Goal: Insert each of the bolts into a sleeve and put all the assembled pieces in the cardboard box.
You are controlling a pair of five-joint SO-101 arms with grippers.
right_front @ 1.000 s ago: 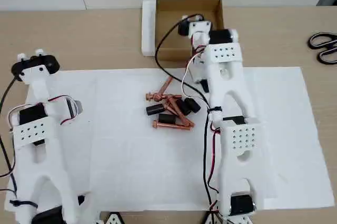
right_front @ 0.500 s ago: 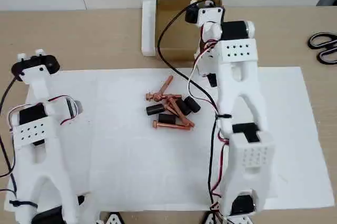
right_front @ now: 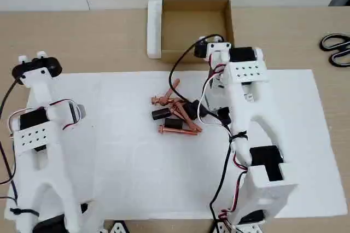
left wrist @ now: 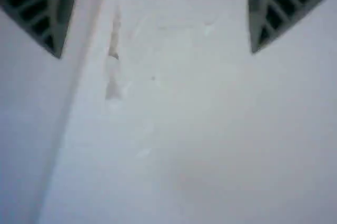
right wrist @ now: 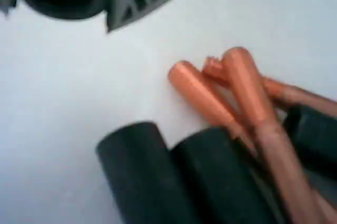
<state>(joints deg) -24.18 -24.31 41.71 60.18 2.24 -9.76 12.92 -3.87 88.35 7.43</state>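
the cardboard box (right_front: pixel 191 30) at upper centre looks empty, so we judge nothing is delivered yet. the copper bolts (right_front: pixel 178 130) and black sleeves (right_front: pixel 160 114) lie tangled in one pile mid-frame on the white foam sheet (right_front: pixel 120 162). we cannot tell whether any bolt already sits in a sleeve. the right gripper (right wrist: pixel 58 8) hangs just right of the pile, and we cannot tell if it is open or gripping. the left gripper (left wrist: pixel 155 51) is open and empty, well apart at the left. there is open room between pile and box. the box's near wall and the foam block (right_front: pixel 154 28) beside it are the edges to clear.
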